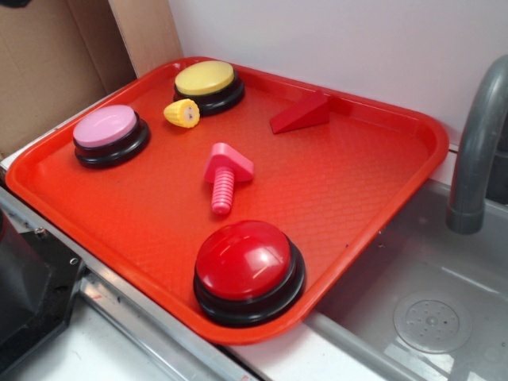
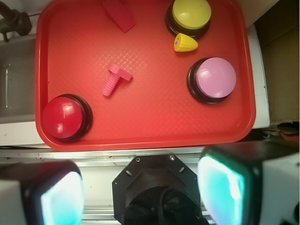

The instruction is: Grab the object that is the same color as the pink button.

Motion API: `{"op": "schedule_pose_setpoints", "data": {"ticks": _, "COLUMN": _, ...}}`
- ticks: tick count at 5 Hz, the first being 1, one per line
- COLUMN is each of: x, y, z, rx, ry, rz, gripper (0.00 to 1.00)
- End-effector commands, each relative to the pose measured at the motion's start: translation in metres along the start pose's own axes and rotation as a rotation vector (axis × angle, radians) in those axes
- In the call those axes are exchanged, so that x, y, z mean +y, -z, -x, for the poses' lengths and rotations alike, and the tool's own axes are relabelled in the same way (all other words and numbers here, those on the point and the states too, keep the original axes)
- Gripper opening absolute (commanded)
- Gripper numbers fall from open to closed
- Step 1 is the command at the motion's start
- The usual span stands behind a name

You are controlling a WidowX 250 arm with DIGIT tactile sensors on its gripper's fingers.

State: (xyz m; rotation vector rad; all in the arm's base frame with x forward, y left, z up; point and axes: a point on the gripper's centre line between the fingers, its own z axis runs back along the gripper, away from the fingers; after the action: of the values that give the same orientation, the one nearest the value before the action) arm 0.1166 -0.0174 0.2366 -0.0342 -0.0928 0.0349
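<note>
Bolt (image 1: pixel 225 176), pink like the pink button (image 1: pixel 106 127), looks light, rigid, slick plastic; grip ribbed shaft crosswise; jaws stand open, empty.

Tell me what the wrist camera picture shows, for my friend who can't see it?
A pink toy bolt lies near the middle of a red tray, away from a pink button, a yellow button, a red domed button, a yellow corn piece and a red wedge. The open end effector is outside the tray's near edge.
</note>
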Motion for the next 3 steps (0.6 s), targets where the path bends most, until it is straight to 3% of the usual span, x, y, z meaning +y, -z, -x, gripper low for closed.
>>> {"op": "schedule_pose_setpoints", "data": {"ticks": 1, "x": 0.0, "y": 0.0, "z": 0.0, "rx": 0.0, "ry": 0.0, "rz": 0.0, "gripper": 1.0}}
{"op": "schedule_pose_setpoints", "data": {"ticks": 2, "x": -0.011, "y": 0.007, "z": -0.009, "rx": 0.003, "ry": -0.048, "rz": -0.017, "gripper": 1.0}}
{"op": "schedule_pose_setpoints", "data": {"ticks": 3, "x": -0.024, "y": 0.028, "z": -0.018, "rx": -0.047, "ry": -0.217, "rz": -0.054, "gripper": 1.0}}
